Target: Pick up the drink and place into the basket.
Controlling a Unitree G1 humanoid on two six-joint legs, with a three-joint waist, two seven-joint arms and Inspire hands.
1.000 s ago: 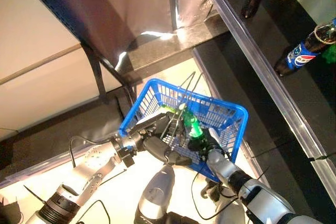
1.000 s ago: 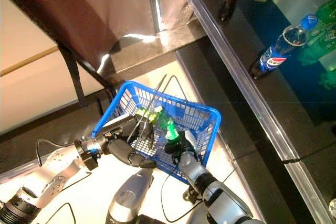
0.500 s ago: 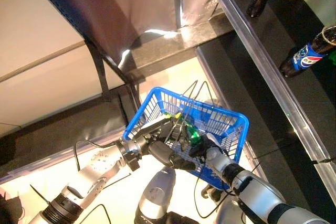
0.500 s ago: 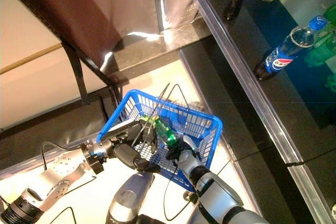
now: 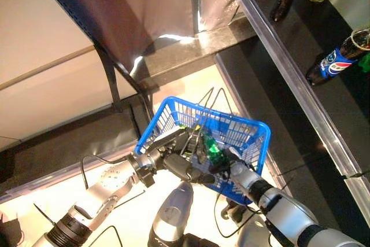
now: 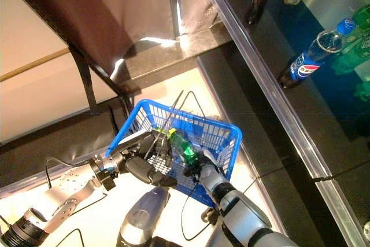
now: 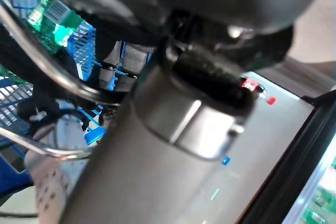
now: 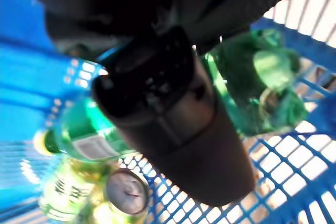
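At lower centre, the right hand (image 5: pixel 236 165) is gripping the green plastic bottle (image 5: pixel 212 148) inside the blue plastic basket (image 5: pixel 261 137), whose handle the left hand (image 5: pixel 176 157) is clasping; releasing crookedly risks it jamming against the handles.

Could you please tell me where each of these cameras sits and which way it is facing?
Left eye: on the head, looking down at the basket; both arms show.
Right eye: beside it, same scene; left hand, right hand.
Left wrist: on the left arm, facing the wire handle.
Right wrist: on the right arm, looking into the basket at the green bottle.
All four share the basket.
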